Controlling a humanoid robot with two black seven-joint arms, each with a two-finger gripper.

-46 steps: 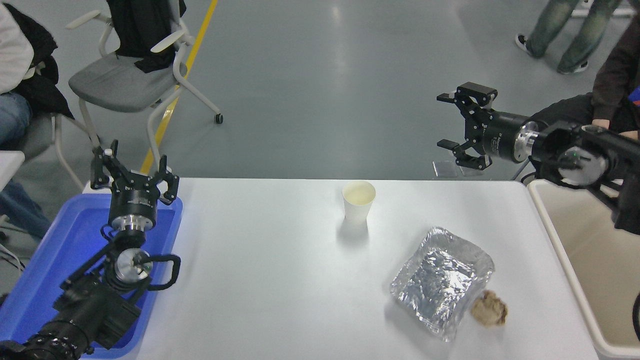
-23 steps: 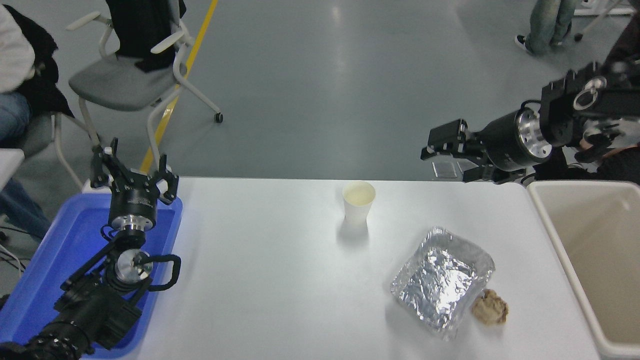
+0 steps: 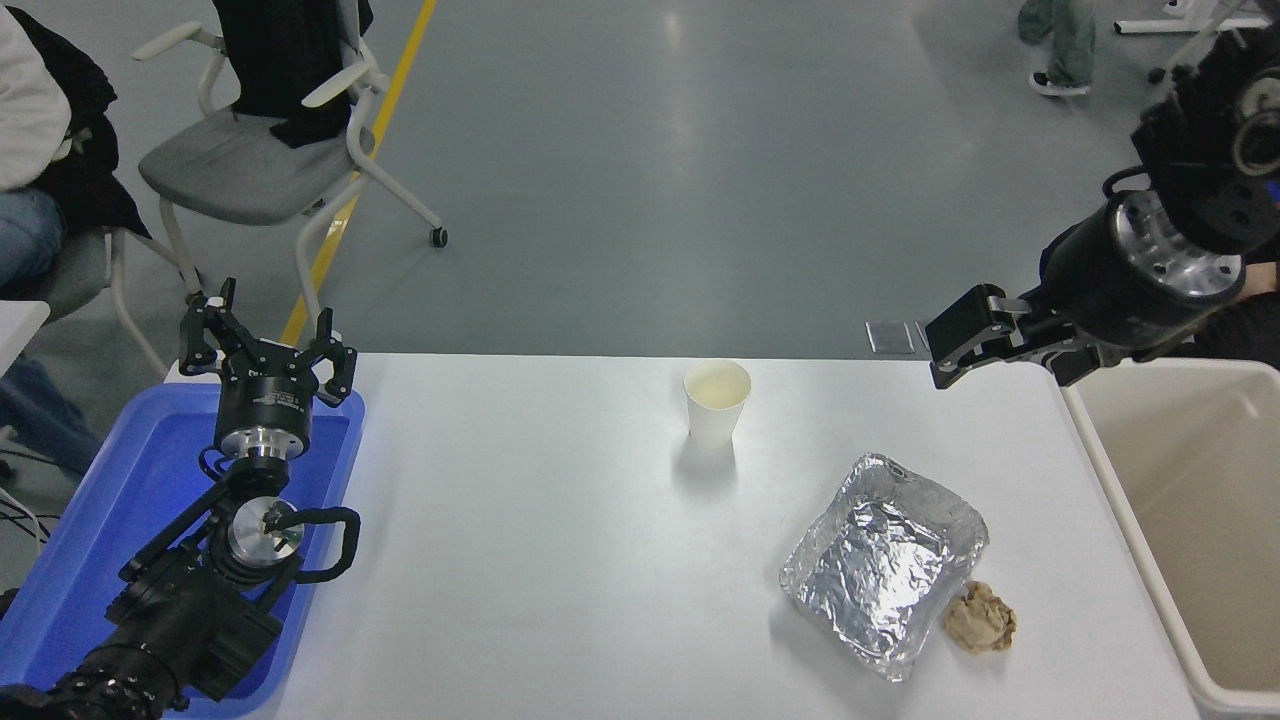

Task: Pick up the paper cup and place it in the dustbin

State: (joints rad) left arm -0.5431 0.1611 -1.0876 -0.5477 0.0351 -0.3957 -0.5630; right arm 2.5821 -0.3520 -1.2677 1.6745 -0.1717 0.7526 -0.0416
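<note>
No readable print shows on anything. Nearest, at the lower left, the left gripper (image 3: 266, 345) is parked over the blue tray (image 3: 90, 520), its fingers spread apart and empty. A foil bag (image 3: 884, 562) lies on the white desk (image 3: 540, 580) with a crumpled brown paper ball (image 3: 981, 620) just beside it. The dustbin (image 3: 1100, 470) stands at the desk's right edge. Farther back, the paper cup (image 3: 716, 402) stands upright near the far edge. The right gripper (image 3: 945, 345) hovers over the far right corner, well apart from the cup; it is fully open.
</note>
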